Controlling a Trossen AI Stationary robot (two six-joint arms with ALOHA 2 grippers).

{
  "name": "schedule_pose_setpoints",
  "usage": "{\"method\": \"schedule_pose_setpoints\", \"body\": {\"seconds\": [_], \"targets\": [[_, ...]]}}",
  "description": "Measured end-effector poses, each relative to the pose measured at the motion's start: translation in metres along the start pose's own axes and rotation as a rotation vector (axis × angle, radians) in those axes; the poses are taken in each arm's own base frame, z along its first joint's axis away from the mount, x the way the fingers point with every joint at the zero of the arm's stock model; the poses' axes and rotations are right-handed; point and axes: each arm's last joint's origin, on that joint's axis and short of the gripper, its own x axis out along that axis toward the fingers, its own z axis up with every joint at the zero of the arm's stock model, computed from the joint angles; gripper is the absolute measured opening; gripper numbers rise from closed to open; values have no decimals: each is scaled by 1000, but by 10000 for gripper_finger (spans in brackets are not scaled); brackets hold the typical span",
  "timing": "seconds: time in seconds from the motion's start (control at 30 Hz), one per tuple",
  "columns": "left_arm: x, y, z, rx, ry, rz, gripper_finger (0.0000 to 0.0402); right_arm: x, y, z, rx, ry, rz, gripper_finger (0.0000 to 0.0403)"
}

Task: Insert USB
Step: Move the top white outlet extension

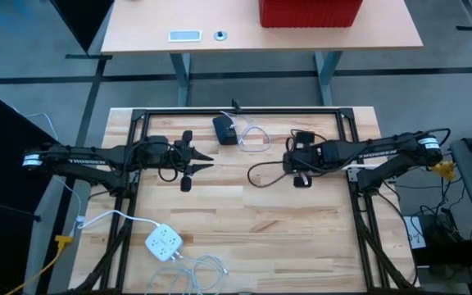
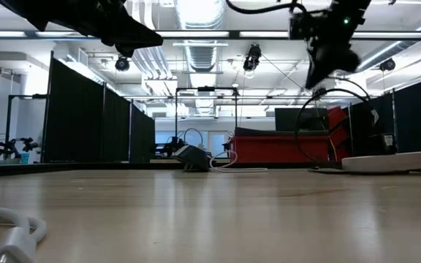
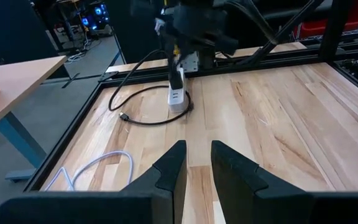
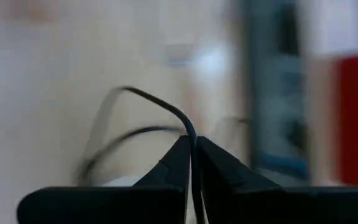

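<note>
A thin black cable [image 1: 260, 170] loops over the wood table, and its small plug end [image 3: 123, 116] lies loose on the boards. My right gripper [image 1: 301, 168] is at the table's right middle, raised and shut on this cable. A white block [image 3: 178, 99] sits on the table right under it; in the low view the white block [image 2: 393, 161] lies flat. My left gripper [image 1: 207, 162] hovers at the left middle, pointing toward the right arm. Its fingers are open with nothing between them. My right gripper pinches the black cable [image 4: 191, 138] between its two fingertips. The cable arches out past the tips and hangs in a slack loop [image 2: 327, 124] down to the table. Which stretch of the cable the gripper has cannot be told.
A black adapter [image 1: 225, 129] with a coiled white cord [image 1: 253, 138] lies at the table's far middle. A white power strip [image 1: 164, 242] with white cords lies near the front left. A black metal frame [image 1: 244, 111] borders the table. Bare wood lies between the two grippers.
</note>
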Motion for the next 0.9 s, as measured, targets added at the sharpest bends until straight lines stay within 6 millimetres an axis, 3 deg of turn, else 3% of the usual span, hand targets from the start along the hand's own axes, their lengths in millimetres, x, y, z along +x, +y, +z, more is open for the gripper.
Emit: {"method": "schedule_pose_setpoints", "body": {"seconds": [0.13, 0.37, 0.57, 0.77, 0.9], "targets": [[0, 0, 0, 0, 0, 0, 64, -17, -19, -8, 173, -65, -299, 5], [0, 0, 0, 0, 0, 0, 64, -38, -46, -34, 480, -115, -437, 4], [0, 0, 0, 0, -1, 1, 64, -25, -51, -54, 580, 69, -355, 3], [0, 0, 0, 0, -2, 0, 64, -1, -39, -59, 635, 199, -190, 5], [0, 0, 0, -1, -2, 0, 64, 14, -29, -62, 609, 274, -169, 28]]}}
